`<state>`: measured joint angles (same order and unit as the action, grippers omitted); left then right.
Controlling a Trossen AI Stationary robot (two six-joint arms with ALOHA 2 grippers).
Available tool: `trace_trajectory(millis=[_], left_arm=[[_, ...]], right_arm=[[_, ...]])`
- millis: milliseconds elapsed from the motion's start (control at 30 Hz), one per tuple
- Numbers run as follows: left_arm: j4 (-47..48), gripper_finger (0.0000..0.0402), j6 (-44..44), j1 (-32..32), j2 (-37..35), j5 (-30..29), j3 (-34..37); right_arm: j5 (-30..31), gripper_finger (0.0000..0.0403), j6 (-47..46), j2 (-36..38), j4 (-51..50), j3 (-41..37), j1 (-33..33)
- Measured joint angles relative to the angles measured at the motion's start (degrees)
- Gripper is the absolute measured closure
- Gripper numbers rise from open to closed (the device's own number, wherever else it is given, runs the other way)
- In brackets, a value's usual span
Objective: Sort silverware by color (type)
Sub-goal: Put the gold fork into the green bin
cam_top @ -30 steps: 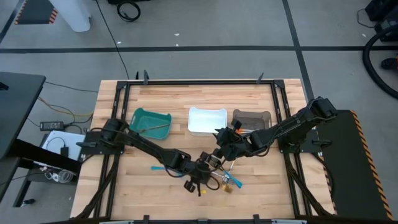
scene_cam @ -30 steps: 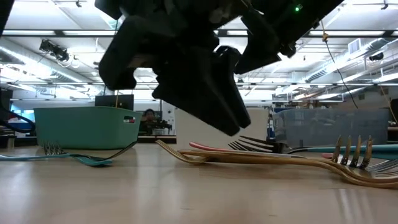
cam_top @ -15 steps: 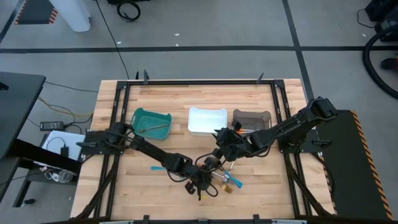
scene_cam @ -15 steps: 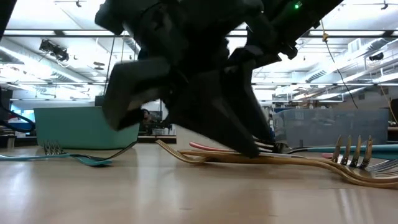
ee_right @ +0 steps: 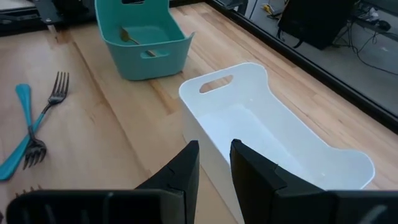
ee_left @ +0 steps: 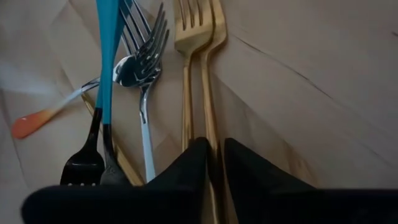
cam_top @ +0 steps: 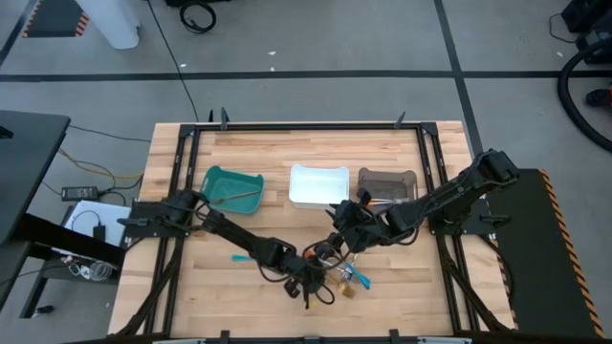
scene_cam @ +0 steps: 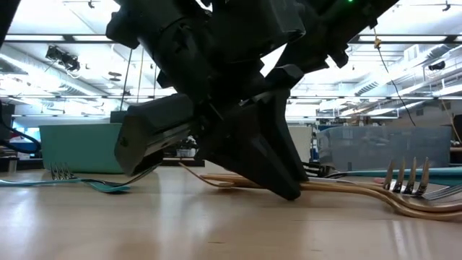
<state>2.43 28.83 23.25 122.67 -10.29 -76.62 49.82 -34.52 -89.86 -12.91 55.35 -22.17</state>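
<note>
Left hand (ee_left: 214, 163) is down on the wooden tabletop (cam_top: 287, 162) at the cluster of silverware, its two dark fingers (ee_left: 186, 168) narrowed around the handle of a gold metal fork (ee_left: 208, 74). Beside that fork lie a second gold fork (ee_left: 186, 81), a silver fork (ee_left: 146, 93), a blue-handled utensil (ee_left: 106, 56) and a black fork (ee_left: 84, 165). Right hand (ee_right: 214, 165) hovers just beside the white rectangular plastic bin (ee_right: 280, 143), fingers slightly parted, empty. A teal bin (ee_right: 143, 37) holds one gold utensil.
</note>
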Motion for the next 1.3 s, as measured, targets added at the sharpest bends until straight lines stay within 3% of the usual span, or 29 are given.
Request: trace_trajectory(millis=[567, 1033, 1300], left_arm=[[9.91, 0.0362, -7.35, 0.56, -2.07, 0.38, -0.05], [18.06, 0.0363, -13.48, -1.75, -4.34, 16.55, 0.09], [20.52, 0.0363, -12.90, -4.44, -6.07, 17.53, 0.26]], right_arm=[[0.02, 0.0305, -0.01, 0.00, 0.42, 0.00, -0.62], [0.02, 0.0305, 0.17, 0.00, 0.77, -0.02, -0.77], [0.01, 0.0305, 0.31, 0.00, 0.99, -0.02, -0.75]])
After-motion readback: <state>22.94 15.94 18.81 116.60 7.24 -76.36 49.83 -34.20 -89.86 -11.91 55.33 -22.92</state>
